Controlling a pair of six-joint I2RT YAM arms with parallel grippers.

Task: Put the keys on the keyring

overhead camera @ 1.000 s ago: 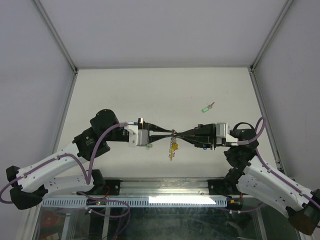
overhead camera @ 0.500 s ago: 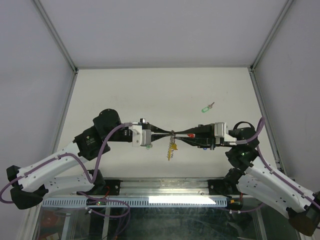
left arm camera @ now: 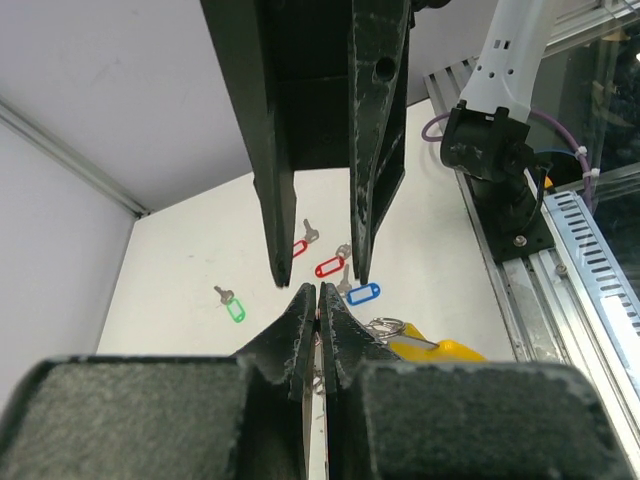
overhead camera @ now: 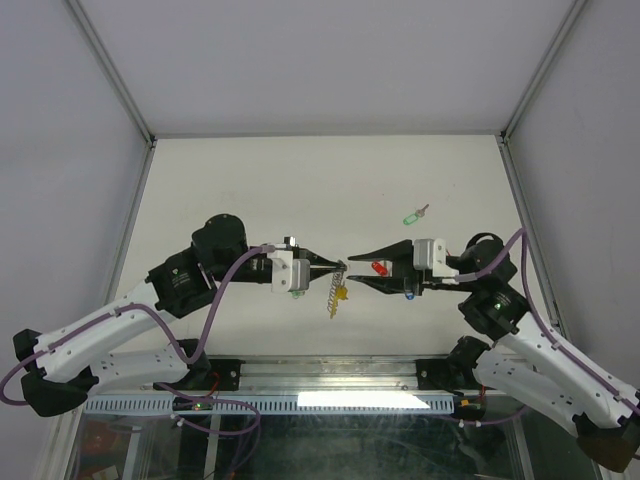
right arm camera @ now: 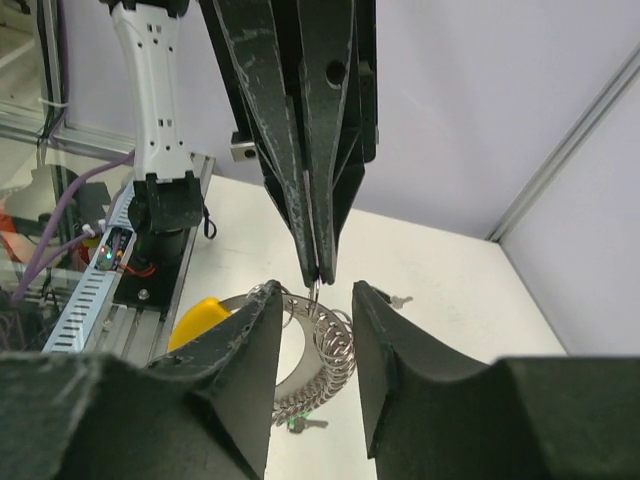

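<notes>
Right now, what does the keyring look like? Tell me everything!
The keyring is a silvery metal loop, coiled like a tiny spring or chain, with a yellow piece on one side. It looks bendy rather than stiff. It hangs down loosely from the shut left claw, which pinches its top edge. The right claw stands open right next to it; I cannot tell if it touches.
</notes>
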